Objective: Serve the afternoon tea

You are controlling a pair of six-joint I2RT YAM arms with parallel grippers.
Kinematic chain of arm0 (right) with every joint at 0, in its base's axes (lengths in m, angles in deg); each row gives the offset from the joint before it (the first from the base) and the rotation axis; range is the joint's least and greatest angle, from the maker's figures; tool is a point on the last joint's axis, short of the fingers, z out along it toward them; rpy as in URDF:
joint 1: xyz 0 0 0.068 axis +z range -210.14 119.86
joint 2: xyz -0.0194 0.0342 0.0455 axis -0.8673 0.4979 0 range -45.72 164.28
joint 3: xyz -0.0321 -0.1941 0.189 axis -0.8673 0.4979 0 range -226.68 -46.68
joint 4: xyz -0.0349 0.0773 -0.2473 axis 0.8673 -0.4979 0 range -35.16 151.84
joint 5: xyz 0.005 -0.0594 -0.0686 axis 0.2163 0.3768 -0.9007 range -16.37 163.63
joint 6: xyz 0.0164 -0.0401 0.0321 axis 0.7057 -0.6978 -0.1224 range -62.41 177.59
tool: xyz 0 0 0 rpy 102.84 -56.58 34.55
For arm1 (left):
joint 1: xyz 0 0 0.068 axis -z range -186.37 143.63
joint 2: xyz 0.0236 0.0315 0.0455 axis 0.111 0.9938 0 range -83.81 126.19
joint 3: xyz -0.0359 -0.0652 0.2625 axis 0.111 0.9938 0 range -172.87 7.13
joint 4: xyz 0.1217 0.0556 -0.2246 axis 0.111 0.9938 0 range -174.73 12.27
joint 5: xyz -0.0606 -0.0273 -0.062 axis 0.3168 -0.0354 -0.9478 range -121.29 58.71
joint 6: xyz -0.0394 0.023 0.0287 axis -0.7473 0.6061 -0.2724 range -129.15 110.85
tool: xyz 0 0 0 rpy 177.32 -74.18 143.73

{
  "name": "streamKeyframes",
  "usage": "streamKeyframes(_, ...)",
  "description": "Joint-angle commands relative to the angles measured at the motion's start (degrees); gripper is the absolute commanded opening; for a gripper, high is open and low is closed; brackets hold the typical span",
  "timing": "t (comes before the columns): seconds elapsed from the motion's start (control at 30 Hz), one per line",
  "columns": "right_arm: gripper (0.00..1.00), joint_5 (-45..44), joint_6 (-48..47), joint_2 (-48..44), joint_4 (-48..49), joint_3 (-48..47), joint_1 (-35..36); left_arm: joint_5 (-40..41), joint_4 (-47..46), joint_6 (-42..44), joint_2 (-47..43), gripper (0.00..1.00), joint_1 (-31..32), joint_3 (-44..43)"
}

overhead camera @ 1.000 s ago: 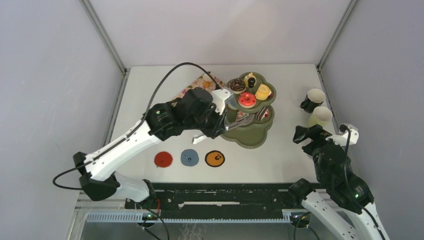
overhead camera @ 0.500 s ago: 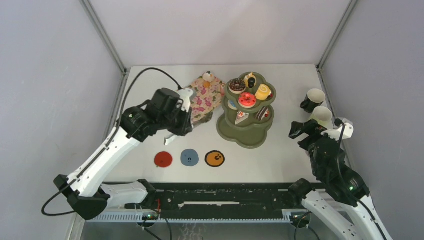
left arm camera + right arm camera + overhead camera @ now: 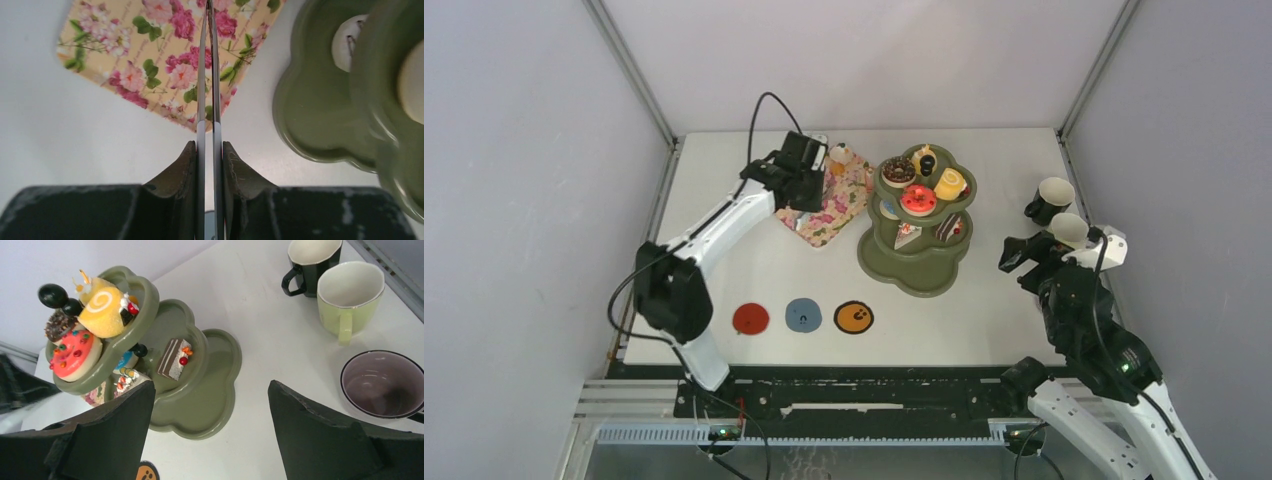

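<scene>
No word, number or brand can be read in any view. The floral tray (image 3: 150, 60) carries what look like faint lines of script between its roses (too fine and blurred to make out). The orange coaster (image 3: 854, 318) bears a few dark blotches that do not read as letters.
</scene>
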Motion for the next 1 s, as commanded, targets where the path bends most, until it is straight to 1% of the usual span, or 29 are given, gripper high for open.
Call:
streamKeyframes(0.0,0.91,-2.4,-2.0,-0.3,0.3,-4.1,0.2,-2.6,-6.5,-1.5,2.5,0.17,-0.3,-5.3)
streamKeyframes(0.17,0.91,-3.0,-1.3,1.2,-0.9,-5.6,0.2,-6.3,-9.9,-3.3,6.1,0.25,-0.3,-6.9)
streamKeyframes(0.27,0.91,-2.2,-0.5,1.9,-1.0,-6.1,0.2,-10.0,-12.1,-3.7,7.2,0.30,-0.3,-6.5)
streamKeyframes(0.57,0.90,-1.5,0.8,2.0,-1.3,-6.3,0.3,-14.7,-14.7,-5.3,11.0,0.36,-0.3,-7.4)
streamKeyframes(0.7,0.90,-1.9,1.3,1.2,-2.4,-6.6,0.3,-15.1,-14.9,-6.4,12.5,0.37,-0.3,-8.7)
streamKeyframes(0.87,0.90,-2.0,1.8,0.7,-3.2,-6.6,0.3,-13.7,-14.9,-7.5,13.1,0.43,-0.3,-9.0)
streamKeyframes(0.97,0.90,-1.9,1.7,0.8,-3.1,-6.6,0.3,-13.7,-14.9,-8.6,14.6,0.44,-0.3,-9.8)
